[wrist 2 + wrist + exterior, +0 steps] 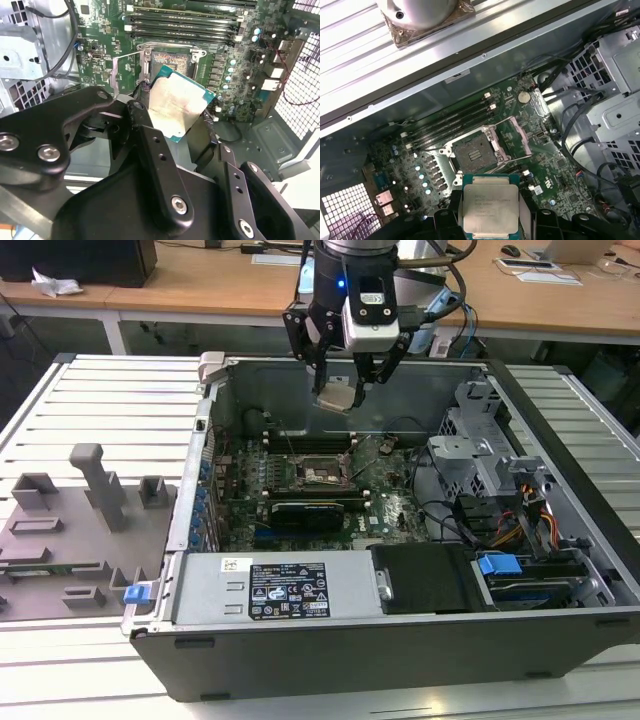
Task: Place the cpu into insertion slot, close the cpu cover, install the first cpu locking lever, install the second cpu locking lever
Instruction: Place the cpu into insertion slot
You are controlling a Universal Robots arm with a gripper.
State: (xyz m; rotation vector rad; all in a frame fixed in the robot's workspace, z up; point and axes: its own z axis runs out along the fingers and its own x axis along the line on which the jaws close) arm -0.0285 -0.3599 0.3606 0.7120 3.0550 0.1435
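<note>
The tool (340,392) was clenched on the cpu (335,401), gripping it by opposite edges. It held the chip in the air above the slot (322,472), well apart from it, inside the open case (400,640). In the first wrist view the slot's pin field lay bare, and the cover (515,136) stood swung open just beside the slot.
</note>
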